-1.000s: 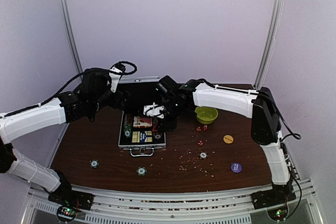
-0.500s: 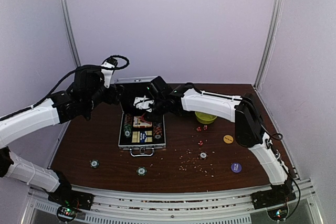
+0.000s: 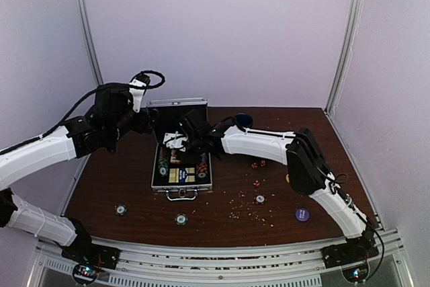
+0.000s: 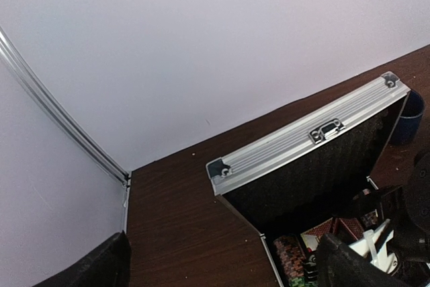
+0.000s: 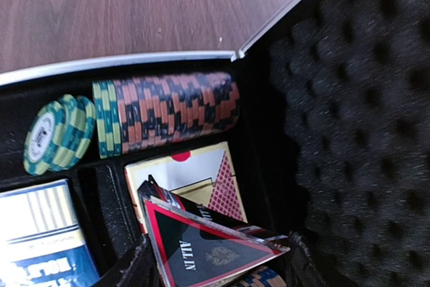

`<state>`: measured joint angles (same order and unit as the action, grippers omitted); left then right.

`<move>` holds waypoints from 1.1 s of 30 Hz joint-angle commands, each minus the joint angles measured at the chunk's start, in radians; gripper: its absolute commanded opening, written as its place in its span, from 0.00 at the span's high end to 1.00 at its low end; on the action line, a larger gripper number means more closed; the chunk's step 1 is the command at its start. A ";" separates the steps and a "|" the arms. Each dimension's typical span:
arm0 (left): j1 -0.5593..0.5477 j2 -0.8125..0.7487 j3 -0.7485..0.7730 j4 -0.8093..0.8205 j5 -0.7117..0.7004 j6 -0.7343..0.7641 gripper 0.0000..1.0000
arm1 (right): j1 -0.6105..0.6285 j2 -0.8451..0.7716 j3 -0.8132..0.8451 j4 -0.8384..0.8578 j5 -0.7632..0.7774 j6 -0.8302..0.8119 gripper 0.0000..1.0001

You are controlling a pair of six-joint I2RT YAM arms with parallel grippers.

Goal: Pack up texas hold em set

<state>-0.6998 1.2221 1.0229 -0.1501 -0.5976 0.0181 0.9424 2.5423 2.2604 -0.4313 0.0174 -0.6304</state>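
Note:
The silver briefcase (image 3: 168,181) lies open, its foam-lined lid (image 3: 178,107) standing up at the back. My right gripper (image 3: 173,140) is down inside the case, shut on the black, red-edged "ALL IN" triangle (image 5: 208,250), above the red card box (image 5: 191,173). A row of poker chips (image 5: 168,109) and a blue card box (image 5: 37,230) fill other slots. My left gripper (image 3: 152,121) is open and empty beside the lid's left edge (image 4: 309,136). Tiny red dice (image 3: 256,164) lie on the table to the right.
Loose chips lie on the table: two near the front (image 3: 121,210) (image 3: 181,219), one in the middle (image 3: 260,199), a purple one (image 3: 302,214). A dark blue mug (image 3: 243,120) stands behind my right arm. Crumbs are scattered in front of the case. The bowl is hidden.
My right gripper has moved left and back, carrying the triangle over the case toward the lid. My left gripper drew back a little to the left.

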 commanded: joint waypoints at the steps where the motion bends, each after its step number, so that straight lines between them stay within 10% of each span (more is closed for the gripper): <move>1: 0.007 -0.001 0.006 0.045 0.024 -0.012 0.02 | 0.005 0.017 0.024 0.050 0.053 -0.025 0.42; 19: 0.008 0.000 0.006 0.044 0.033 -0.006 0.02 | 0.006 -0.018 0.002 0.018 0.015 -0.015 0.20; 33: 0.008 -0.007 -0.001 0.049 0.016 -0.006 0.02 | -0.022 -0.457 -0.377 -0.173 -0.633 0.123 0.20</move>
<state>-0.6998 1.2224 1.0229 -0.1501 -0.5800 0.0174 0.9409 2.2158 1.9995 -0.5243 -0.2817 -0.5781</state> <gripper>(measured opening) 0.981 0.802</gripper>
